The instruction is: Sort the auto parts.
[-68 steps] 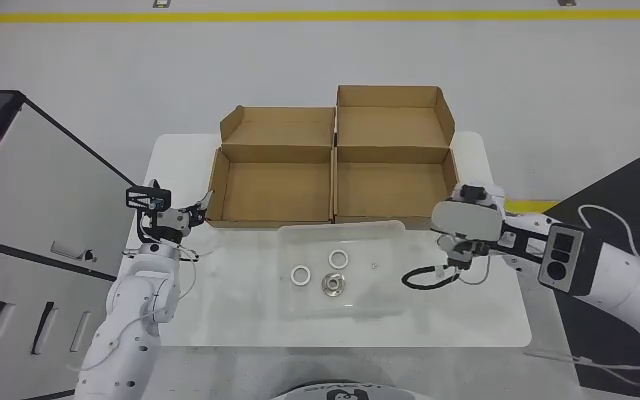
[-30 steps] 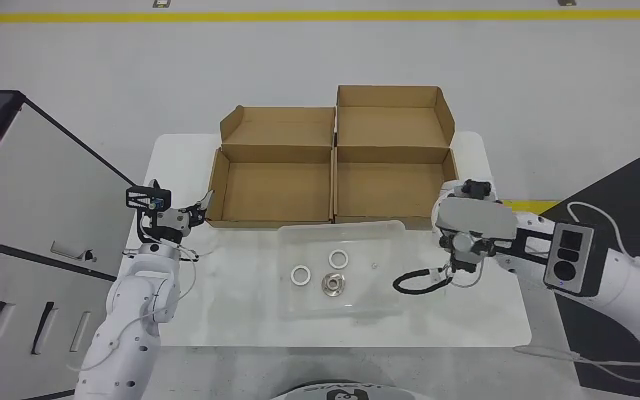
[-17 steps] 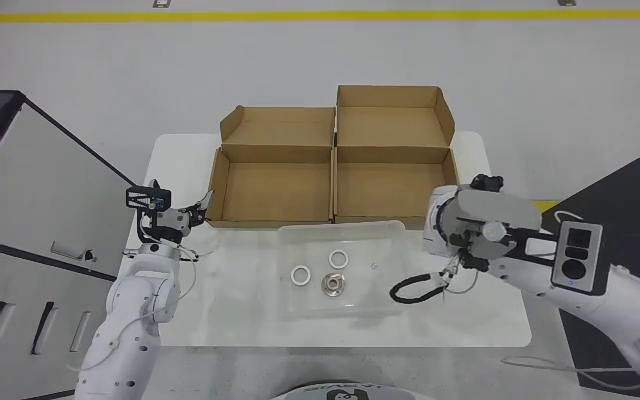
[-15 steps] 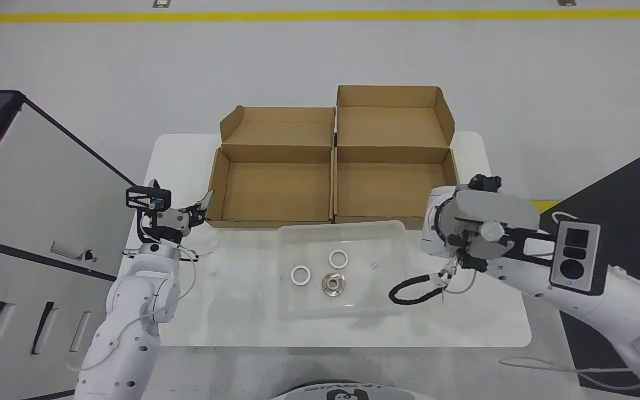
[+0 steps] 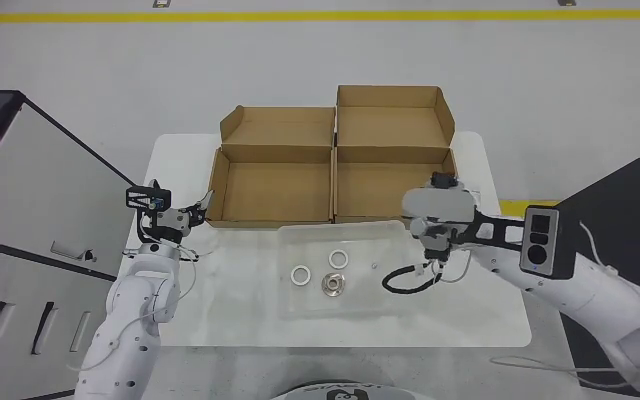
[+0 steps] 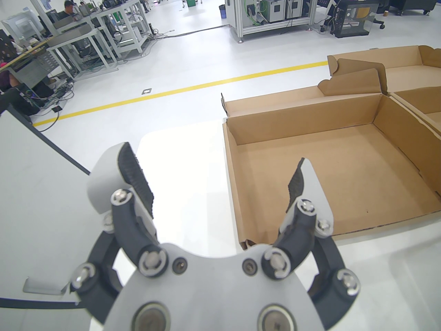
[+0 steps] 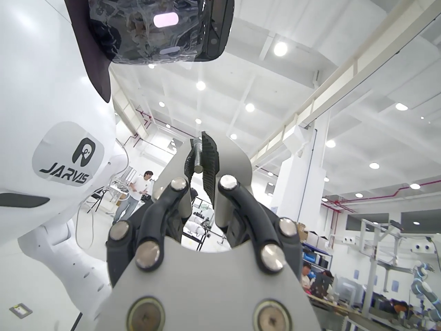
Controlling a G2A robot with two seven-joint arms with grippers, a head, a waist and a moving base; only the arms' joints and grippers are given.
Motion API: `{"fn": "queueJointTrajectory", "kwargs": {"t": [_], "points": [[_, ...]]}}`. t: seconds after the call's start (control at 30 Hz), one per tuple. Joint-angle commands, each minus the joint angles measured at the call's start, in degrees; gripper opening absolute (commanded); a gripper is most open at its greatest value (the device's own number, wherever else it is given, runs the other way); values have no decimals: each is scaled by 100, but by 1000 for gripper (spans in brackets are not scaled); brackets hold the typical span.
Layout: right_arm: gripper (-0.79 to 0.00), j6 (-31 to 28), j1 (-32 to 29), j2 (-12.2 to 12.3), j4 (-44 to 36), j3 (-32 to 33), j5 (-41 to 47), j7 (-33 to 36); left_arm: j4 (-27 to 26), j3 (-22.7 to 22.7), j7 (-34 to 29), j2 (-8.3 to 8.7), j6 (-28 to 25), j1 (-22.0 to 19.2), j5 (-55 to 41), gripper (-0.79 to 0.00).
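Holding: small threaded metal pin (image 7: pixel 197 156), cylindrical, clamped between the ribbed black pads of my right gripper (image 7: pixel 200 148), mid-frame, pointed ceilingward. Step, I judge: transfer to a box. Next, my wrist must turn down over a cardboard box (image 5: pixel 392 188). My left gripper (image 6: pixel 213 160): jaws apart, empty. Centre frame, clear tray (image 5: pixel 340 229): two white rings (image 5: pixel 299 274), one flanged metal part (image 5: pixel 333 285).

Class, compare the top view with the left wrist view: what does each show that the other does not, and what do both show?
Top view only: a clear tray holding two white rings and a metal part, with the right arm near it. Left wrist view only: the black ribbed pads of the open left gripper, nothing between them, and workbenches in the room behind. Both: two open cardboard boxes, the white table and the yellow floor line.
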Motion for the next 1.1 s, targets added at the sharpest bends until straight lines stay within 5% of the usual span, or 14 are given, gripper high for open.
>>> {"fn": "queueJointTrajectory", "kwargs": {"t": [0.0, 0.73, 1.07], "points": [[-785, -52, -52, -22, -14, 69, 8, 54, 0, 0, 0, 0, 0, 0, 0, 0], [-785, 570, 99, -807, -230, -67, 186, -570, 0, 0, 0, 0, 0, 0, 0, 0], [-785, 164, 77, -926, 360, -67, 30, -163, 0, 0, 0, 0, 0, 0, 0, 0]]}}
